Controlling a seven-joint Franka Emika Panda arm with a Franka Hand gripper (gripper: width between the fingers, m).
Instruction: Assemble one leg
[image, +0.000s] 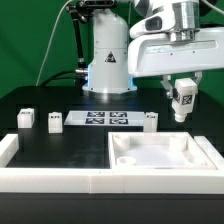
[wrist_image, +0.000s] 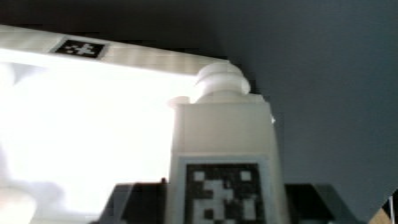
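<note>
I had one black table (image: 60, 150) in sight, and one arm (image: 108, 50) mounted behind the tray. One white tray (image: 160, 158) lay at the table's near side. One marker board (image: 105, 119) lay behind the tray, toward the exterior view's left.

I counted four legs. Three spare legs stood on the table: one (image: 150, 122) just behind the tray's far edge, and two (image: 54, 122) (image: 26, 119) well off to the exterior view's left of the tray, past the marker board. The fourth, the leg (image: 184, 100), hung in the air over the tray's far corner, clamped in the gripper (image: 183, 92).

The wrist view showed two tags: one on the leg (wrist_image: 222, 190), one on the tray's rim (wrist_image: 80, 47).
</note>
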